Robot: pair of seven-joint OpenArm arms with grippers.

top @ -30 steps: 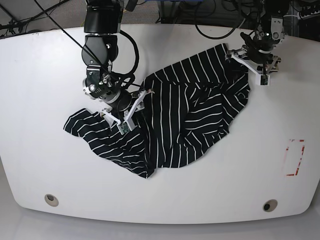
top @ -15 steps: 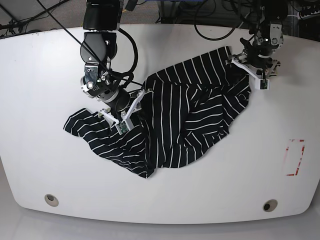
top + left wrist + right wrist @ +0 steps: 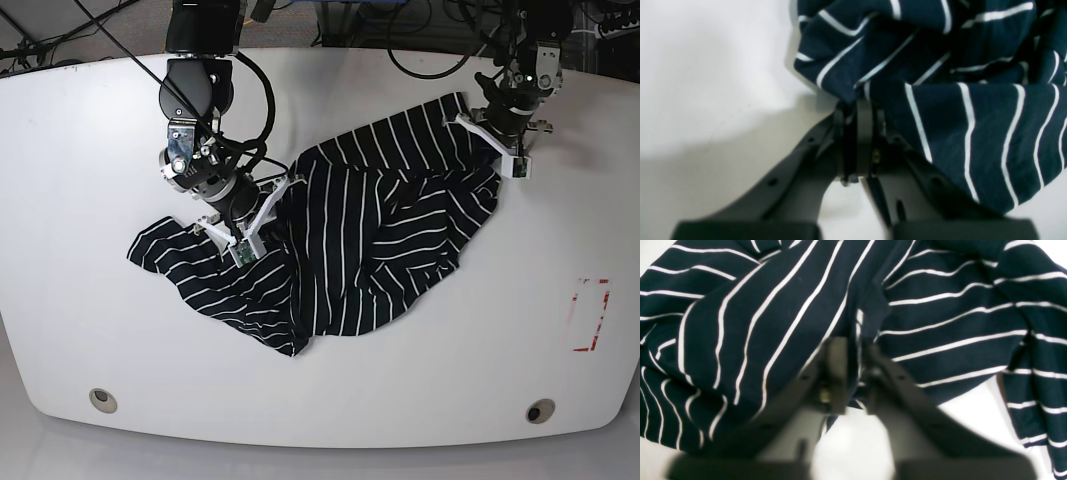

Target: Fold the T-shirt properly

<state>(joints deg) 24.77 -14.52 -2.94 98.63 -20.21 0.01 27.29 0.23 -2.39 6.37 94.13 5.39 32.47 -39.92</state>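
Observation:
The T-shirt (image 3: 370, 240), black with thin white stripes, lies crumpled across the middle of the white table (image 3: 450, 370). My left gripper (image 3: 497, 152) is at its far right corner. In the left wrist view that gripper (image 3: 855, 110) is shut on a bunched edge of the T-shirt (image 3: 973, 116). My right gripper (image 3: 262, 222) rests on the left part of the cloth. In the right wrist view it (image 3: 853, 350) is shut on a raised fold of the T-shirt (image 3: 773, 306). A sleeve-like flap (image 3: 165, 245) spreads out to the left.
A red rectangular mark (image 3: 588, 315) is on the table at the right. Two round holes (image 3: 101, 398) (image 3: 540, 411) sit near the front edge. Black cables (image 3: 430, 60) hang behind the far edge.
Both grippers have closed on the cloth. The left gripper closed on the shirt's far right corner; the right gripper shifted slightly and pinched a fold.

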